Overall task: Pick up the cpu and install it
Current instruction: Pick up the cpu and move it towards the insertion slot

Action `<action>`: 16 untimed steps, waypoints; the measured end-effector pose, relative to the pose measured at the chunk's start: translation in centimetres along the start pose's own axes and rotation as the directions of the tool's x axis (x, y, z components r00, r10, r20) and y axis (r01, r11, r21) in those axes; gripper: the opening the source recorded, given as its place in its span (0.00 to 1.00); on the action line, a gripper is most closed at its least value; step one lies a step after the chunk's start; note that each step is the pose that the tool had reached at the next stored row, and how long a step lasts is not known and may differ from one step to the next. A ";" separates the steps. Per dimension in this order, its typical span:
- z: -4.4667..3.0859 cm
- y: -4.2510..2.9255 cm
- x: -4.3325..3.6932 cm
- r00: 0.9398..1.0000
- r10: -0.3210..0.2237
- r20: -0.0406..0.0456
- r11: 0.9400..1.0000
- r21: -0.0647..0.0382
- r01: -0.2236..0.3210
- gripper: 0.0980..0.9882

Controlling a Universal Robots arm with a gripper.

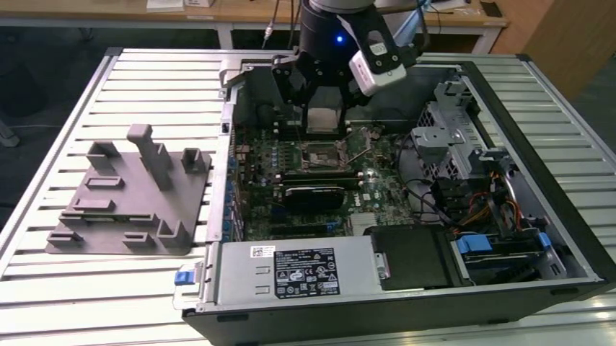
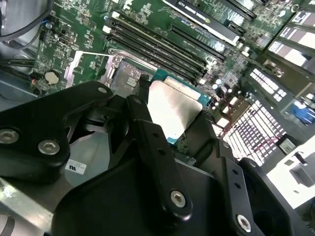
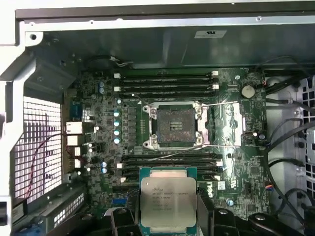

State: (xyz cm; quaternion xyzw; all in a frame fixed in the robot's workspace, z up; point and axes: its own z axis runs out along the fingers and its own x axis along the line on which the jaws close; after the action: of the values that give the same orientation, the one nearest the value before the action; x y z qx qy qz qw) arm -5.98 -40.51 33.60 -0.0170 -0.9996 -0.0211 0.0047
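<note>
A robotics lab or workshop: an opened computer case [image 1: 405,311] lies on a slatted metal surface [image 1: 144,86], a grey plastic fixture [image 1: 125,209] beside the case, wooden desks [image 1: 241,13] behind it.

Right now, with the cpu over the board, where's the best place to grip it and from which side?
By two opposite thin edges, coming straight down onto its flat top. The cpu is a thin square plate with a broad metal lid, so likely only the rim offers purchase. The gripper pinches it that way, lid up, near the open socket.
</note>
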 end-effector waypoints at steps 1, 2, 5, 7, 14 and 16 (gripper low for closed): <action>0.19 0.06 -0.06 1.000 0.000 -0.001 1.000 0.000 0.000 0.50; 0.38 0.11 -0.11 1.000 0.000 -0.002 1.000 0.000 0.000 0.50; 0.94 0.35 -0.22 1.000 0.000 -0.005 1.000 0.000 0.000 0.50; 1.31 0.47 -0.35 1.000 0.000 -0.007 1.000 0.000 0.000 0.50; 2.59 1.01 -1.30 1.000 0.001 -0.016 1.000 0.000 -0.001 0.50; 2.96 1.18 -1.66 1.000 0.001 -0.019 1.000 0.000 -0.001 0.50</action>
State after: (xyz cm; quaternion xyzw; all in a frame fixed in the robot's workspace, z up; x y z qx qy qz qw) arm -4.31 -39.26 30.68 -0.0173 -0.9995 -0.0211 0.0141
